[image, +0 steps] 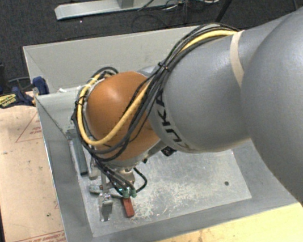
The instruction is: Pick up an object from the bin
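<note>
Overhead view of the grey metal bin [128,49], with the arm [237,86] entering from 3 o'clock and covering much of the bin's upper and right parts. We see the rounded orange cover [116,109] on the wrist, near the bin's centre and slightly toward 10 o'clock. Yellow and black cables [195,38] run along the arm and loop round this cover.

Below the cover the gripper [114,205] points down at the floor of the bin at about 8 o'clock, close to the left wall and the near corner. We cannot tell whether it is open or closed, since the wrist and a tangle of cable hide its upper part.

The thing nearest it is a small reddish-brown oblong piece [129,208]. It lies on the floor at about 7 o'clock, just beside the gripper's tip on its 3 o'clock side, with its long axis running roughly from 12 to 6 o'clock. We cannot tell whether the gripper touches or holds it.

A narrow grey strip [80,158] lies along the foot of the left wall at 9 o'clock; we cannot tell what kind of thing it is. The bare floor toward 4 o'clock is scuffed pale and bears a single dark speck [226,183], well apart from the gripper.
</note>
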`<state>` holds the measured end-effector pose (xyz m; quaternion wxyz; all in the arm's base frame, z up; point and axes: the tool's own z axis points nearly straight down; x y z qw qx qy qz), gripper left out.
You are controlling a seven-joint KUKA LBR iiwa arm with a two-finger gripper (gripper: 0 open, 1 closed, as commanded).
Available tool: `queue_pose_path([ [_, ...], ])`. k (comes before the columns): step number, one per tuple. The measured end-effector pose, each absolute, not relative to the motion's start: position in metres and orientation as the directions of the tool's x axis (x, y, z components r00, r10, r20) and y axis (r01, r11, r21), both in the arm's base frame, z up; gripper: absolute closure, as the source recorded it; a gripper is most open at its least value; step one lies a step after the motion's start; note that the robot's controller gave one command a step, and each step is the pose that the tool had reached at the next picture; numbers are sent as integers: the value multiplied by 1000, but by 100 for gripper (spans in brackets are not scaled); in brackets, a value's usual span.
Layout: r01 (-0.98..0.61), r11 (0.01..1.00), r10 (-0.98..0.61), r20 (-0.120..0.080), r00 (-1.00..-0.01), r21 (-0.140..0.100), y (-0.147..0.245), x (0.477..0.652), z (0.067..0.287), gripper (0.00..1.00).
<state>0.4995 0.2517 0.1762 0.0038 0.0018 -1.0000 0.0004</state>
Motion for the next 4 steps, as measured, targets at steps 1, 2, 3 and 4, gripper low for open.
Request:
queue_pose_path([
  [1,0,1000,0,1,-1000,1,251,502,180,0],
  [2,-15,1000,-15,-5,-1000,3,205,516,121,0],
  [3,26,1000,26,-17,-1000,10,202,519,77,100],
  [4,26,1000,27,-16,-1000,10,202,519,77,100],
])
